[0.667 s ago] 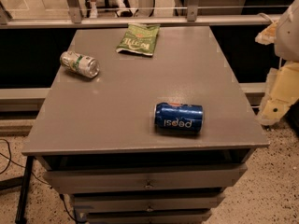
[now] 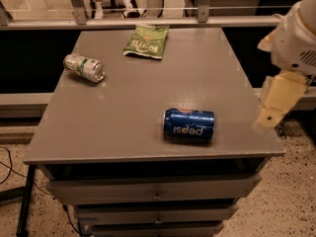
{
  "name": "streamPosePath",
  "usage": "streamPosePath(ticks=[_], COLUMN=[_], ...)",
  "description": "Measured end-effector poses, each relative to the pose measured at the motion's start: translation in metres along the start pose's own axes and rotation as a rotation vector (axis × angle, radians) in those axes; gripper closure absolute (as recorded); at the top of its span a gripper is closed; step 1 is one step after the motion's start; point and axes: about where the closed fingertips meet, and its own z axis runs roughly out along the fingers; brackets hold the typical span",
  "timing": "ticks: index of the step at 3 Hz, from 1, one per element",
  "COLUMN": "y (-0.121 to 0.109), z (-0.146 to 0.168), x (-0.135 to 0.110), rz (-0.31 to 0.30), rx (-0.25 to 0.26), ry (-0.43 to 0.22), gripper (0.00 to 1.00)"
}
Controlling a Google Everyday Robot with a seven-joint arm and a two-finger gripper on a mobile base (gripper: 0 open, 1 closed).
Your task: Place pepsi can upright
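The pepsi can point(image 2: 189, 125), dark blue with white lettering, lies on its side near the front right of the grey table point(image 2: 148, 88). Its lettering reads upside down from here. My gripper point(image 2: 267, 118) hangs from the white arm point(image 2: 296, 38) at the right, over the table's right edge. It is to the right of the can, apart from it and holding nothing.
A silver-and-green can point(image 2: 84, 67) lies on its side at the table's left. A green chip bag point(image 2: 146, 41) lies flat at the back middle. A rail point(image 2: 148, 21) runs behind the table. Drawers point(image 2: 157, 191) sit below the front edge.
My gripper has moved a little to the left, toward the table's right edge. The cans and the bag have not moved.
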Motion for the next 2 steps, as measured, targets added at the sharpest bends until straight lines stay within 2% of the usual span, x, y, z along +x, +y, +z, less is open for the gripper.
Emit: streamPosePath(ticks=[1, 2], y=[0.001, 0.004], z=[0.037, 0.071], x=[-0.021, -0.039], rz=[0.031, 0.068], rx=[-0.006, -0.036], ry=[0.039, 0.07], gripper=[0.0, 0.0])
